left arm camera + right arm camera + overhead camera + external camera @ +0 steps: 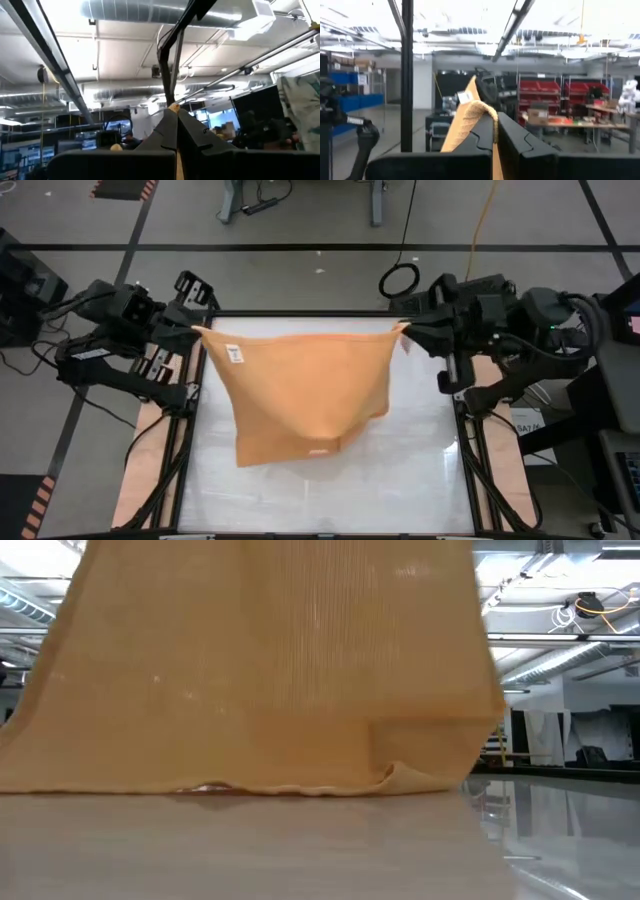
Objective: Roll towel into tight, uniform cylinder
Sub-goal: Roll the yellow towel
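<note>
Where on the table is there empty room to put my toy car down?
Bare table lies right of the hanging towel, and a strip near the front edge. The back is crowded: left gripper and right gripper hold the towel's corners up there.

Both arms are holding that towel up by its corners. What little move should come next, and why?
Probably lower both arms to lay the towel flat. The left gripper and right gripper pinch its top corners, and only its bottom edge touches the table. Rolling needs it spread flat.
</note>
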{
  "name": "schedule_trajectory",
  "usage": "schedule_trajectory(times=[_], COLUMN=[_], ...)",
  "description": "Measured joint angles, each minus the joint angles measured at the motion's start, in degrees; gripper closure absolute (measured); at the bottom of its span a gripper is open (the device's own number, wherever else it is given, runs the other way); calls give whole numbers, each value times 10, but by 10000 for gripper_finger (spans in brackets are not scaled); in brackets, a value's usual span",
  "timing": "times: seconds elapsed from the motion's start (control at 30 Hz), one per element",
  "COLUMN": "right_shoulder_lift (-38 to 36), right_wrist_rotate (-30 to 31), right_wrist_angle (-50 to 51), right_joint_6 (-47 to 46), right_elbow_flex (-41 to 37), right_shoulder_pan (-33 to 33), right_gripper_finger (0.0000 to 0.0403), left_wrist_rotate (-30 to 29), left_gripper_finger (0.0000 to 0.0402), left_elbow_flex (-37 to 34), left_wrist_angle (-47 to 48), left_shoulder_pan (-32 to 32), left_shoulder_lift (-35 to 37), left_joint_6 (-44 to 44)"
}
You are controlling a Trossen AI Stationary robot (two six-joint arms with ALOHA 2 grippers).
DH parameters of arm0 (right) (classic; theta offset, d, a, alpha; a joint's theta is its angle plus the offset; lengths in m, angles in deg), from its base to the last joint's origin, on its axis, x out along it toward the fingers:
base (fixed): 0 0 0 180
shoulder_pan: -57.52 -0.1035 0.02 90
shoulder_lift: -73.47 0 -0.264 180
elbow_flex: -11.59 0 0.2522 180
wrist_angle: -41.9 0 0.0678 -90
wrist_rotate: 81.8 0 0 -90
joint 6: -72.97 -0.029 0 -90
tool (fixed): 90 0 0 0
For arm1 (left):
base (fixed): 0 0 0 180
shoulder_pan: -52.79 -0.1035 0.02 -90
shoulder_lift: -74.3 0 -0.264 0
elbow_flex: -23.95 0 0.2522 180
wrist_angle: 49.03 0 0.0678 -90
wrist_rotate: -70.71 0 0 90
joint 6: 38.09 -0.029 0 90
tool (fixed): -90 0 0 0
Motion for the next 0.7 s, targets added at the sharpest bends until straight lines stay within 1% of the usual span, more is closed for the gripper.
schedule_trajectory(times=[0.07, 0.13, 0.2, 0.3, 0.33, 0.37, 0.4, 0.47, 0.6, 0.7], right_shoulder_lift=[0, 0, 0, 1, 1, 2, 4, 12, 36, 62], right_wrist_rotate=[33, 88, 165, 319, 362, 390, 398, 381, 289, 266], right_wrist_angle=[0, 27, 64, 110, 125, 137, 146, 159, 203, 248], right_joint_6=[15, 37, 66, 135, 154, 163, 166, 157, 93, 68], right_elbow_flex=[0, 0, 0, 0, 0, 0, 0, 0, 0, 0], right_shoulder_pan=[-8, -11, -9, 13, 25, 42, 64, 106, 172, 200], right_gripper_finger=[403, 403, 403, 403, 403, 403, 403, 403, 403, 403], left_wrist_rotate=[-24, -88, -183, -351, -393, -422, -436, -436, -397, -362], left_gripper_finger=[400, 400, 400, 400, 400, 400, 400, 400, 400, 400], left_elbow_flex=[1, 1, 1, 1, 1, 1, 0, -1, -3, -3], left_wrist_angle=[9, 43, 72, 93, 97, 99, 99, 113, 188, 250], left_shoulder_pan=[1, -2, -12, -37, -50, -67, -87, -124, -174, -190], left_shoulder_lift=[0, 5, 10, 12, 12, 7, 2, -9, -39, -56], left_joint_6=[-26, -71, -136, -235, -259, -274, -277, -270, -219, -211])
